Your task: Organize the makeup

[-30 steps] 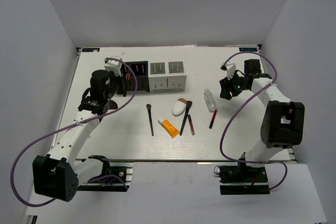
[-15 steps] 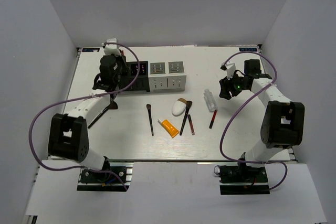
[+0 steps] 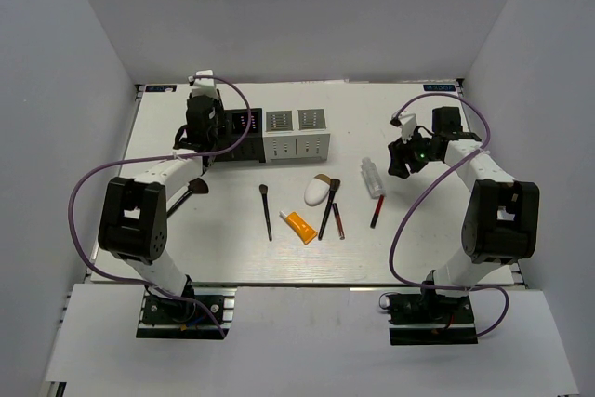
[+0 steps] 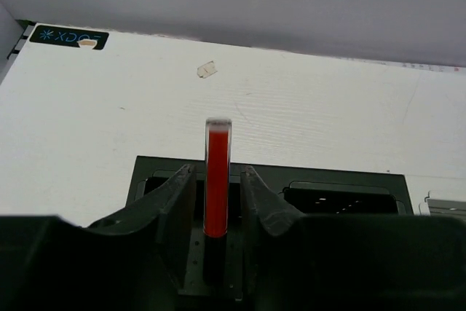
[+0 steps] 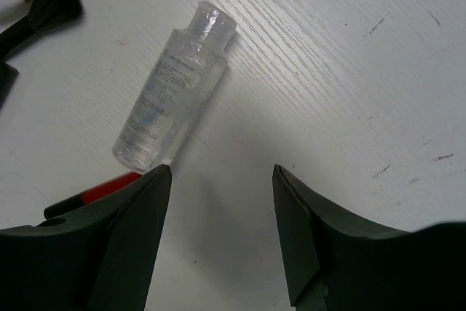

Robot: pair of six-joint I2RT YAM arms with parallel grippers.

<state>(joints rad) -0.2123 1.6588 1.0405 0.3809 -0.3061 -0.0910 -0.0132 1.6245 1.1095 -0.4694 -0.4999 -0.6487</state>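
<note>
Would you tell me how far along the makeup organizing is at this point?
Early. Done: little that I can confirm. In hand: the left gripper has let go of a red stick in the black box; the right gripper is open by the bottle. Left: brushes, tube, sponge, pencils and the bottle lie on the table.

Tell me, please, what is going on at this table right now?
Two robot arms are sorting makeup. The left gripper has let go of a red pencil in the black box at the back of the table. The right gripper is open, just above the table beside the clear bottle. A white sponge, an orange tube and a few brushes lie loose on the table, not yet put away.
</note>
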